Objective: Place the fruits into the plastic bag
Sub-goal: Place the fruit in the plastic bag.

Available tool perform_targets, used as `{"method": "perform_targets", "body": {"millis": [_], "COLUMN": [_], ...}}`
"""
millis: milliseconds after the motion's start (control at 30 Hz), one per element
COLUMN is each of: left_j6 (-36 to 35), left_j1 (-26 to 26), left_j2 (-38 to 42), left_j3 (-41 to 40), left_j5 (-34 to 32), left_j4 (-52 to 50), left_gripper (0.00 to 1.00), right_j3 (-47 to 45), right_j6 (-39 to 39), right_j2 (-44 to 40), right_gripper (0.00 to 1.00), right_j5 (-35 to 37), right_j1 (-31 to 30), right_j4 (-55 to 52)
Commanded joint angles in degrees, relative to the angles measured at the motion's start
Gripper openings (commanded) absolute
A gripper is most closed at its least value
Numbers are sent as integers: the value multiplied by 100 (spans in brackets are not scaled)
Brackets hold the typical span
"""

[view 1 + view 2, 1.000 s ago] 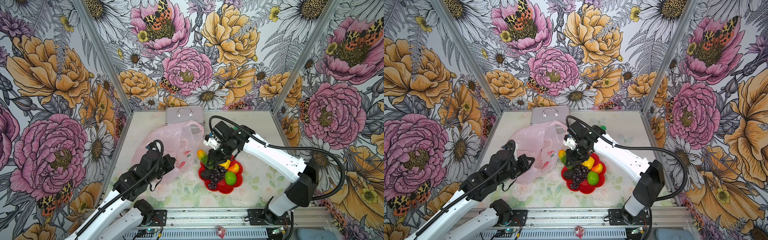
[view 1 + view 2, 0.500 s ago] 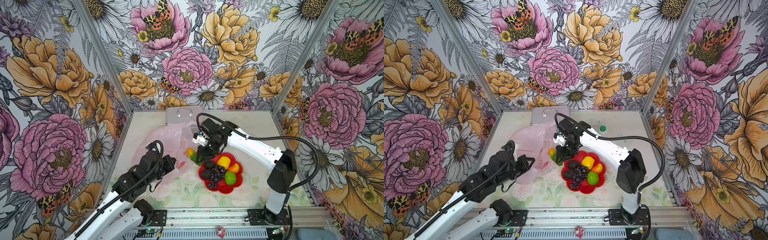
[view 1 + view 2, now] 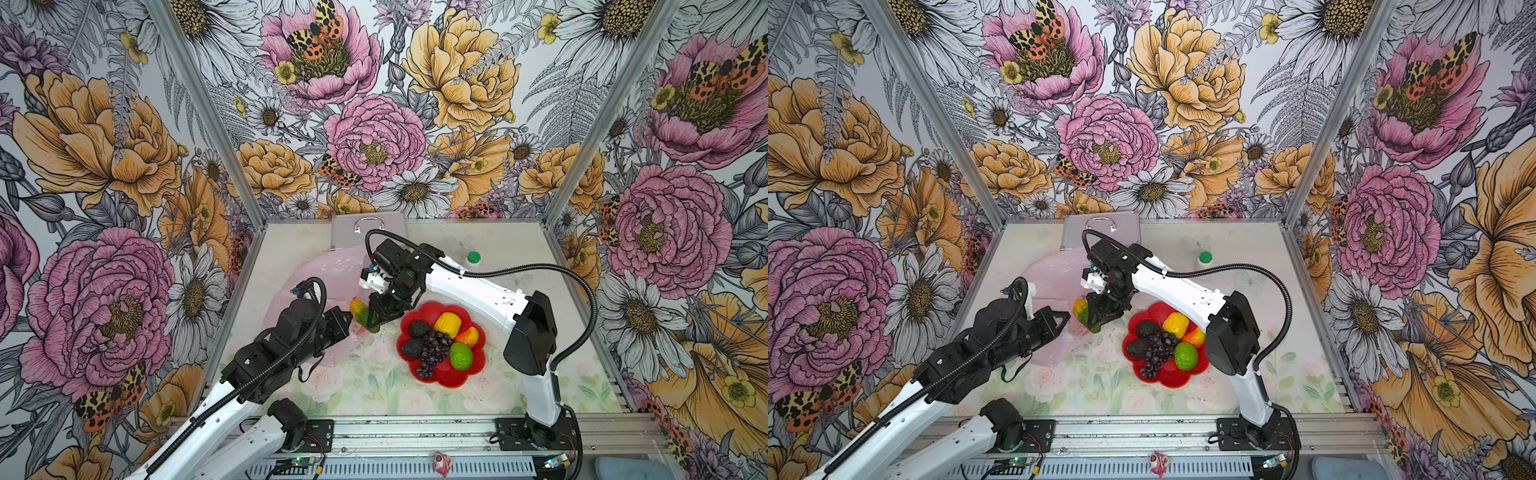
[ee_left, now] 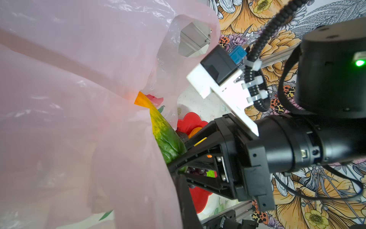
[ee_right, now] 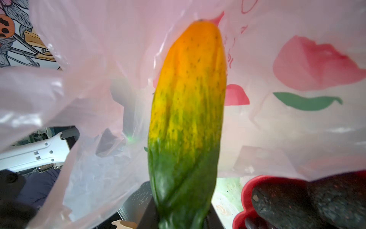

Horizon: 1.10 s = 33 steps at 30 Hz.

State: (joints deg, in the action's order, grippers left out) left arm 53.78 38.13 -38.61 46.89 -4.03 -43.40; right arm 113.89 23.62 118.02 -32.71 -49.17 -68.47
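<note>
right tool [image 3: 377, 319] gripped the green-orange mango [image 3: 362, 314], its orange tip pointing into the plastic bag [image 3: 324, 270] the left tool [image 3: 1061, 319] clenched.

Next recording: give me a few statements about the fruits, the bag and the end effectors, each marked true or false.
1. The right end effector holds the green-orange mango. True.
2. The grape bunch lies inside the plastic bag. False: it lies on the red plate.
3. Two avocados lie on the red plate. True.
4. The left end effector is wide open. False: it is shut at the plastic bag's edge.
</note>
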Motion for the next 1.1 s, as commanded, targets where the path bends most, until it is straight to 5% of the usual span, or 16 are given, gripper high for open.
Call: {"method": "perform_targets", "body": {"millis": [0, 500, 767, 1067], "left_j6": [-165, -125, -148, -270], "left_j1": [37, 59, 13, -276], "left_j2": [-33, -292, -314, -319], "left_j3": [180, 203, 195, 226], "left_j5": [-80, -107, -120, 114], "left_j4": [117, 369, 473, 477], "left_gripper": [0, 0, 0, 0], "right_j3": [516, 2475, 3025, 3240], "right_j6": [97, 194, 892, 1188], "right_j2": [337, 1980, 2560, 2823], "right_gripper": [21, 21, 23, 50], "right_j5": [-196, -679, -1050, -1264], "right_j1": [-43, -122, -123, -120], "right_j4": [79, 150, 1179, 1620]}}
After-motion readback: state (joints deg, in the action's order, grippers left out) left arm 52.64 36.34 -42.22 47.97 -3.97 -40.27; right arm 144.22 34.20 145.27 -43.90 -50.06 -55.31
